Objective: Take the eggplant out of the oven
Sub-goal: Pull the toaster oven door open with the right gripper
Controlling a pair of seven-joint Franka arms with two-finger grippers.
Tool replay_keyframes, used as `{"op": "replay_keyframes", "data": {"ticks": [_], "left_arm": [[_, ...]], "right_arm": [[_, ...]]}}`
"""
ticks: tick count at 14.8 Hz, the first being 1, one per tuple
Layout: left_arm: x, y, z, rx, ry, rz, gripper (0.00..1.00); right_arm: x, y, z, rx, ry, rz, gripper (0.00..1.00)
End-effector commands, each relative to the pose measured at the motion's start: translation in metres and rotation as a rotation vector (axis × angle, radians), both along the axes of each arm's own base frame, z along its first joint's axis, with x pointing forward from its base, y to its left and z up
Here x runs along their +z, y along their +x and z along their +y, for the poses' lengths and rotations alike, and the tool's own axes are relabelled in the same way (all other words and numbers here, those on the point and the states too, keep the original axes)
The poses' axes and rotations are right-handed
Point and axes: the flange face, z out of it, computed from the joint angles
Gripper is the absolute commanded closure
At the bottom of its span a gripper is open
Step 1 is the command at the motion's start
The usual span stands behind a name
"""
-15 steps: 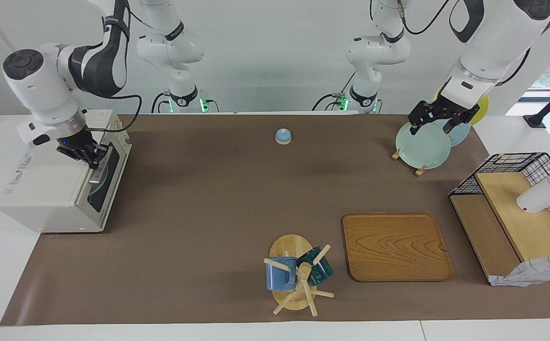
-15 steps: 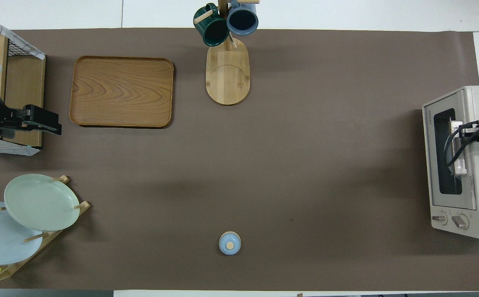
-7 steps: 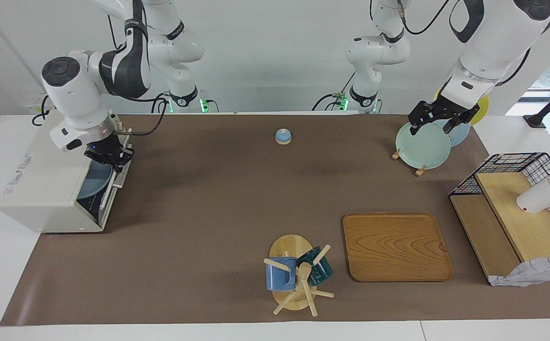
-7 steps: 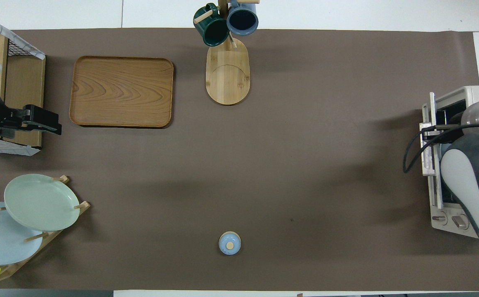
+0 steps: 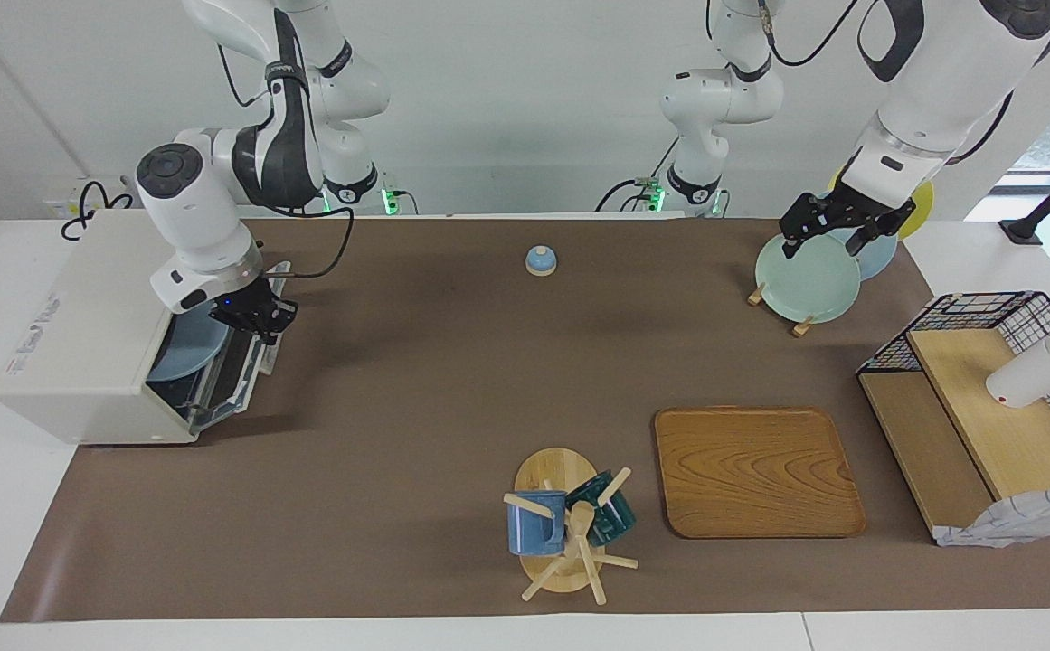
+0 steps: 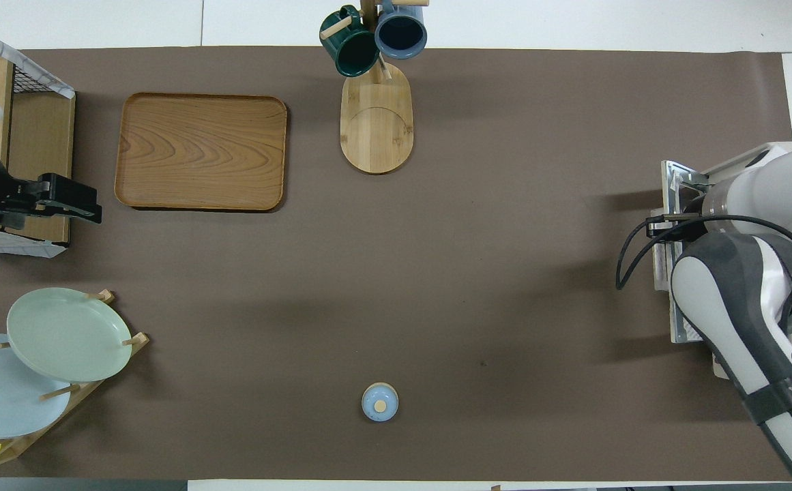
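Desk (image 5: 416, 398), brown-covered: carried all items listed below.

Toaster oven (image 5: 81, 344), off-white, at the right arm's end of the desk: door (image 5: 240, 375) stood partly lowered, hinged at its bottom edge, judged mid-opening so the cavity could be reached. A pale blue plate (image 5: 185, 348) showed inside.

Right tool (image 5: 260, 318): sat at the door's upper edge, apparently clamped on the handle bar to swing the door down; the handle itself was covered by the tool.

Wooden tray (image 5: 758, 472), toward the left arm's end, nearer the desk's outer edge: bare, a plausible set-down spot.

Plate rack (image 5: 800, 280) with pale green plate: left tool (image 5: 837, 231) hung over it, waiting; its fingers were spread.

Mug tree (image 5: 570, 533) with blue and green mugs: beside the tray.

Eggplant: not visible in either view; presumed inside the oven, deeper in than the right tool at the door.
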Motion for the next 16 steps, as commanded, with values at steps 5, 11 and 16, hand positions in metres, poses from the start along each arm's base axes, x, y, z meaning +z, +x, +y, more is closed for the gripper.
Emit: {"op": "replay_keyframes", "data": {"ticks": [5, 11, 16], "left_arm": [[0.000, -0.002, 0.000, 0.011, -0.004, 0.009, 0.00], [0.000, -0.002, 0.000, 0.009, -0.004, 0.009, 0.00], [0.000, -0.002, 0.000, 0.009, -0.004, 0.007, 0.00]], "right_arm": [[-0.047, -0.012, -0.016, -0.035, -0.014, -0.014, 1.00], [-0.087, -0.007, -0.015, -0.066, 0.010, -0.006, 1.00], [-0.102, -0.005, -0.016, -0.068, 0.005, 0.003, 1.00]]}}
